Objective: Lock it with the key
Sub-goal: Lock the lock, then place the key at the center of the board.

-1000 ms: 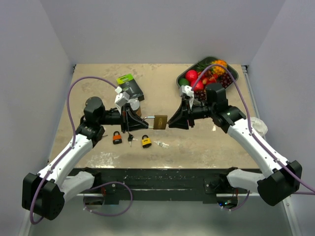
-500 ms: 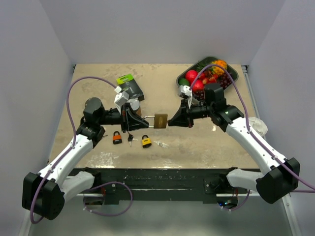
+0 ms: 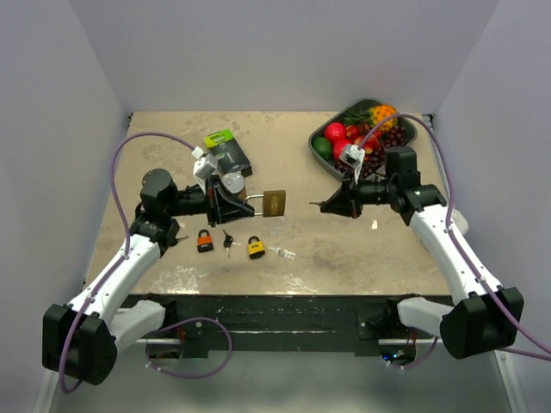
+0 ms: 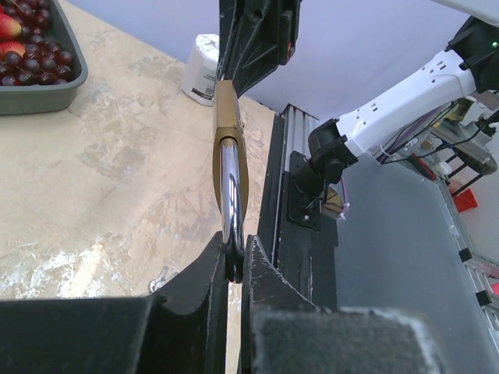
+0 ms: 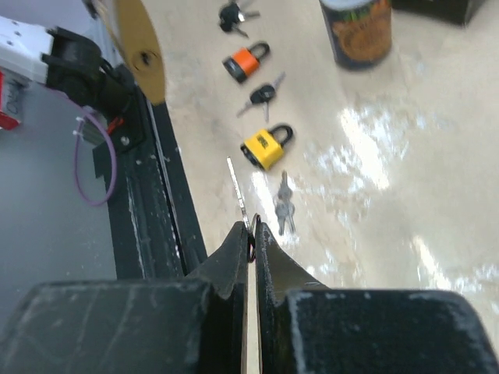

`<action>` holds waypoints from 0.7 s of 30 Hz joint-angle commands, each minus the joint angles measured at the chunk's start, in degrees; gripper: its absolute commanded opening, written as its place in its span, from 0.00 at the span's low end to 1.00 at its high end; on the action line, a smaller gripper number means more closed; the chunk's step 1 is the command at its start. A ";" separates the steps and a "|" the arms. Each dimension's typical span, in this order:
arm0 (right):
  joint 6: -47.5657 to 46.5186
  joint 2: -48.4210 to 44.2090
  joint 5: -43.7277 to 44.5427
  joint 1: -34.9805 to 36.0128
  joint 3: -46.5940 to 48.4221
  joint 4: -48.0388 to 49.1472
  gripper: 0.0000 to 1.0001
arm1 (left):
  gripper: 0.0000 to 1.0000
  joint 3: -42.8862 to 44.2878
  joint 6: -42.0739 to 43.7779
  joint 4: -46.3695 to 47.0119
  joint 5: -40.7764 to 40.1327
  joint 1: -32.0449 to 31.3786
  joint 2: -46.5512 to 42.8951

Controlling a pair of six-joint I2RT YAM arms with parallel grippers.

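Seemingly stiff and heavy, the padlock (image 4: 228, 117) is clamped by its slick shackle (image 4: 231, 187) in the left pincer (image 4: 234, 261), while the right pincer (image 5: 251, 234) nips the thin, light key (image 5: 238, 191).

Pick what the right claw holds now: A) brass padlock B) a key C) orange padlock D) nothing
B: a thin key sticks out from between the tips of the right claw, while the left claw grips the brass padlock.

I log the tan table (image 3: 344, 249) carrying orange padlock (image 3: 204, 241), yellow padlock (image 3: 256, 249), black-headed keys (image 3: 227, 240), silver keys (image 3: 281, 252), can (image 5: 356, 31), box (image 3: 225, 153), fruit tray (image 4: 39, 92).
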 commanded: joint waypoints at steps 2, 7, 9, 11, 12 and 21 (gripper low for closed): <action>-3.49 4.32 5.25 -0.74 2.50 -11.98 0.00 | 0.00 1.01 2.25 1.88 0.76 0.70 -1.28; -11.39 16.72 8.86 -0.91 7.68 -25.70 0.00 | 0.00 1.63 2.61 1.08 -0.82 1.22 -1.02; -10.16 20.77 10.26 -0.82 9.08 -26.49 0.00 | 0.00 1.19 1.82 1.78 -1.44 1.31 -1.28; -10.24 23.41 12.19 -0.47 10.06 -27.54 0.00 | 0.00 0.84 1.90 1.78 -1.62 1.57 -1.63; -11.64 26.20 12.72 -0.56 11.63 -30.33 0.00 | 0.00 0.66 1.99 1.70 -1.62 1.66 -1.98; -38.10 33.97 19.93 -0.38 14.55 -47.67 0.00 | 0.00 0.22 4.98 -0.77 -1.44 2.01 -1.29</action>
